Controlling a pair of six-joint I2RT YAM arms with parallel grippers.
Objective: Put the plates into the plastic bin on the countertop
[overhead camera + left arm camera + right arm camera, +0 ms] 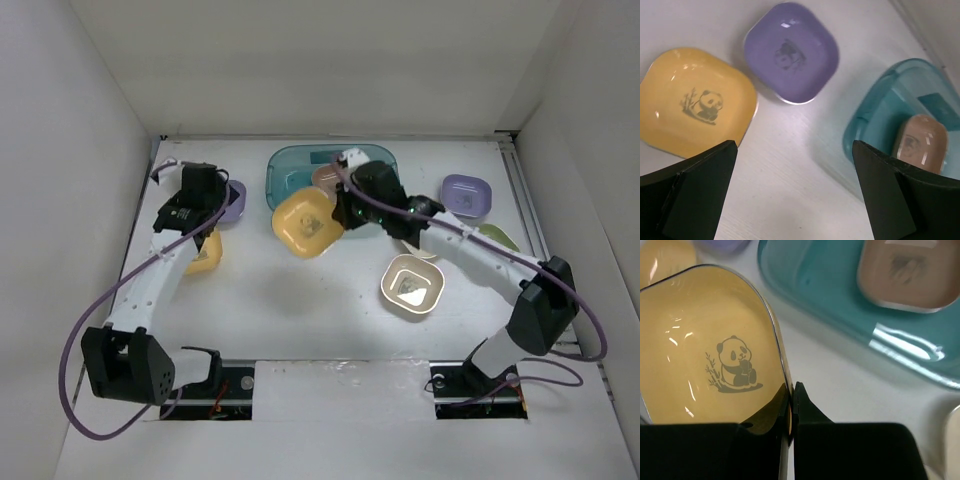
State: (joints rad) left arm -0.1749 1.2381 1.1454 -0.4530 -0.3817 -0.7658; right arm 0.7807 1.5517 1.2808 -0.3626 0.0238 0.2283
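My right gripper (343, 214) is shut on the rim of an orange-yellow panda plate (305, 222) and holds it tilted just in front of the teal plastic bin (292, 168). A pink plate (327, 178) lies inside the bin. The right wrist view shows the gripper (792, 388) pinching the plate (715, 350), with the bin (825, 280) and pink plate (910, 275) beyond. My left gripper (794, 146) is open and empty above the countertop (300, 300), near a lavender plate (790, 52) and another orange-yellow plate (695, 102).
A cream plate (412, 285), a lavender plate (466, 193) and a pale green plate (498, 237) lie on the right. The left-side lavender plate (234, 200) and orange-yellow plate (206, 254) lie partly under my left arm. White walls bound the countertop.
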